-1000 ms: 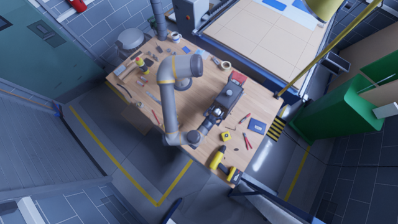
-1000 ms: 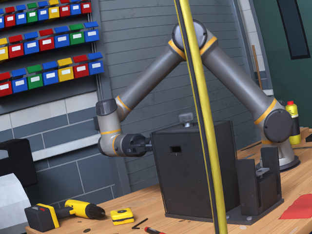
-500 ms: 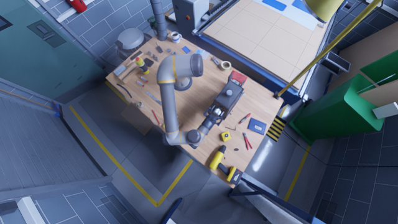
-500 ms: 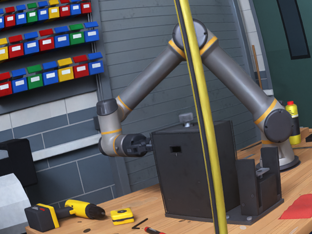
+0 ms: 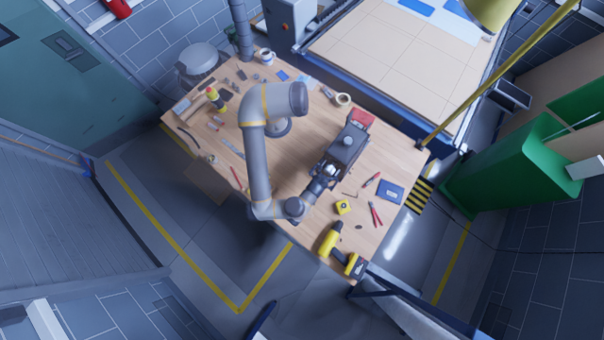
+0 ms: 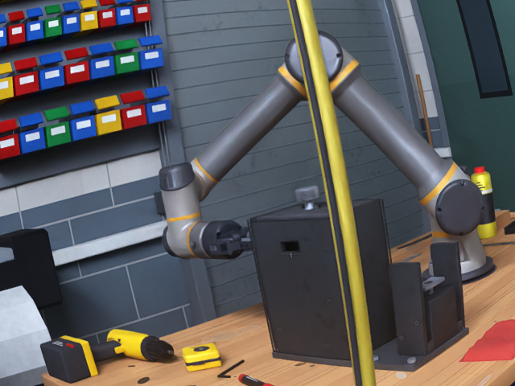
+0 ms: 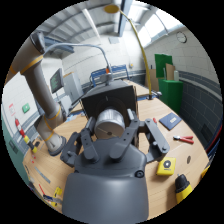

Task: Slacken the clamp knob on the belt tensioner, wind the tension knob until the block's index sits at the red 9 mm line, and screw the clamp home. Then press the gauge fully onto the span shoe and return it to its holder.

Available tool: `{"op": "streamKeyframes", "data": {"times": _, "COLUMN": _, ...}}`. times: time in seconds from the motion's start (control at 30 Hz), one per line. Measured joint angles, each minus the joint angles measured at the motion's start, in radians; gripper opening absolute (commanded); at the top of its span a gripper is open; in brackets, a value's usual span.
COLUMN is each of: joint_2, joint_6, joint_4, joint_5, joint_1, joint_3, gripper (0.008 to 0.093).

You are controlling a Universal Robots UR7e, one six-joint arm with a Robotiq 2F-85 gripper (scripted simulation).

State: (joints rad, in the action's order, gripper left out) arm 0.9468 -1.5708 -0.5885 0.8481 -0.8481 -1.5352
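Note:
The block's index and the red line are hidden inside the black belt tensioner housing (image 6: 320,278); only a small window (image 6: 290,246) shows on its side. The ribbed silver tension knob (image 7: 109,123) sticks out of the housing's end face, and my gripper (image 7: 110,120) stands open around it, holding nothing. The grey clamp knob (image 6: 307,194) stands on the housing's top. The gauge holder (image 6: 432,291) sits at the far end of the base plate.
A yellow tape measure (image 6: 201,355) and a yellow drill (image 6: 104,351) lie on the bench below my wrist. An Allen key (image 6: 230,369), red pliers (image 7: 184,138) and a blue pad (image 7: 170,120) lie nearby. A yellow pole (image 6: 333,199) crosses the second side camera.

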Motion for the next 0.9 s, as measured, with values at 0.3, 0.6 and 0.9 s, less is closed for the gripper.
{"op": "streamKeyframes", "data": {"times": 0.3, "joint_2": 0.0, "joint_6": 0.0, "joint_4": 0.0, "joint_5": 0.0, "joint_1": 0.0, "joint_3": 0.0, "gripper": 0.0735}}
{"op": "streamKeyframes", "data": {"times": 0.6, "joint_2": 0.0, "joint_6": 0.0, "joint_4": 0.0, "joint_5": 0.0, "joint_1": 0.0, "joint_3": 0.0, "gripper": 0.0555}}
{"op": "streamKeyframes", "data": {"times": 0.9, "joint_2": 0.0, "joint_6": 0.0, "joint_4": 0.0, "joint_5": 0.0, "joint_1": -0.001, "joint_3": 0.0, "gripper": 0.0375}}
